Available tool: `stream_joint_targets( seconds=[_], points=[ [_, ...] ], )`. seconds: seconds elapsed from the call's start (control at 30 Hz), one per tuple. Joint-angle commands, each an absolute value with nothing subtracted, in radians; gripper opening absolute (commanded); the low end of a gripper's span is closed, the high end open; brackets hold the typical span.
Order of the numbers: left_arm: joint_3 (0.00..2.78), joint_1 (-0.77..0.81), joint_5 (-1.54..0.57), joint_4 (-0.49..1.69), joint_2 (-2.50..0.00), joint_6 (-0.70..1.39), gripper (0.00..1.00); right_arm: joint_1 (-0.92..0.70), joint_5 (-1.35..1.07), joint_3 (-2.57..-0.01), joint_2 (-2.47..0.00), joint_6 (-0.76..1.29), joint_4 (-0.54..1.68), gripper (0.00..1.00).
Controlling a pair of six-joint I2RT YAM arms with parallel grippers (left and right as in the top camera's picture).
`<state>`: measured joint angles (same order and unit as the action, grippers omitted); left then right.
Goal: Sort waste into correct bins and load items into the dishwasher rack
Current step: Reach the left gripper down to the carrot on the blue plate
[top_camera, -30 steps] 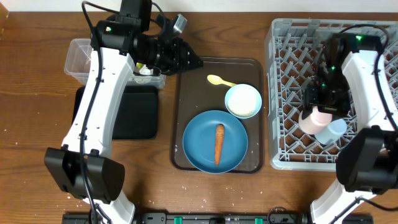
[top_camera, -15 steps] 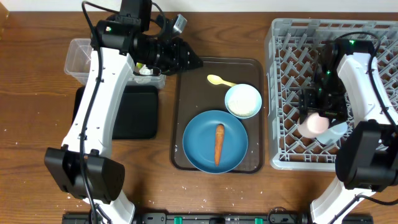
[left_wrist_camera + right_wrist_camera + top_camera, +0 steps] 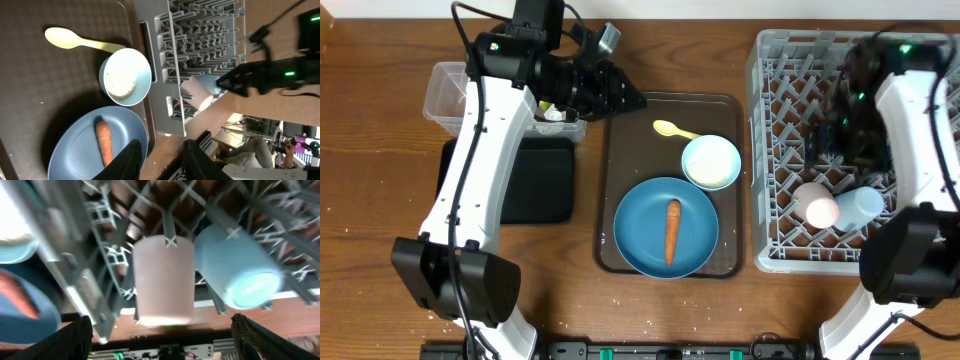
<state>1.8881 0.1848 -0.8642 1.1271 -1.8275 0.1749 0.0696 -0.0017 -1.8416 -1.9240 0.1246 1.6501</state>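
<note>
The pale pink cup [image 3: 817, 206] and the light blue cup [image 3: 861, 207] lie side by side at the near edge of the grey dishwasher rack [image 3: 790, 120]. My right gripper [image 3: 842, 145] hovers above them, open wide, with the pink cup [image 3: 164, 280] free below its spread fingers. My left gripper [image 3: 625, 100] hangs over the brown tray's far left corner, its jaws apart and empty. Below it sit the blue plate [image 3: 75, 145] with the carrot [image 3: 103, 142], the bowl [image 3: 142, 75] holding rice [image 3: 121, 86], and the yellow spoon [image 3: 75, 40].
The clear tub [image 3: 448, 92] stands at the far left with white and green scraps under my left arm. The black tray [image 3: 535, 185] lies just in front of it. The brown serving tray [image 3: 620, 150] fills the middle. Loose rice grains [image 3: 620, 298] dot the table's front.
My right gripper has opened and let go of the pink cup, then lifted away toward the back of the rack. The cup now rests beside the blue one. The left arm is unmoved.
</note>
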Motion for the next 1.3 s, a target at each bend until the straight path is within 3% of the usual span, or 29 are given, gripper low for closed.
stream_joint_targets(
  seconds=[0.0,0.27,0.63,0.83,1.0,1.27],
  points=[
    [1.891,0.181,-0.862,1.133,-1.823,0.15,0.3,0.056,-0.033,-2.027,-1.926,0.109,1.699,0.85],
    [1.891,0.18,-0.815,1.133,-1.776,0.123,0.29,-0.073,-0.065,-2.06,-1.854,0.1,1.699,0.68],
    [1.891,0.205,-0.322,1.3,-1.516,0.125,0.29,-0.311,-0.113,-2.06,-1.85,0.13,1.635,0.69],
    [1.826,0.274,-0.289,1.436,-1.509,0.128,0.29,-0.398,-0.067,-2.046,-1.85,0.2,1.557,0.75],
    [1.587,0.41,-0.266,1.287,-1.509,0.195,0.29,-0.354,0.062,-2.047,-1.849,0.274,1.538,0.9],
    [1.223,0.601,-0.166,0.892,-1.567,0.32,0.4,-0.194,0.063,-2.047,-1.849,0.276,1.553,0.92]
  ],
)
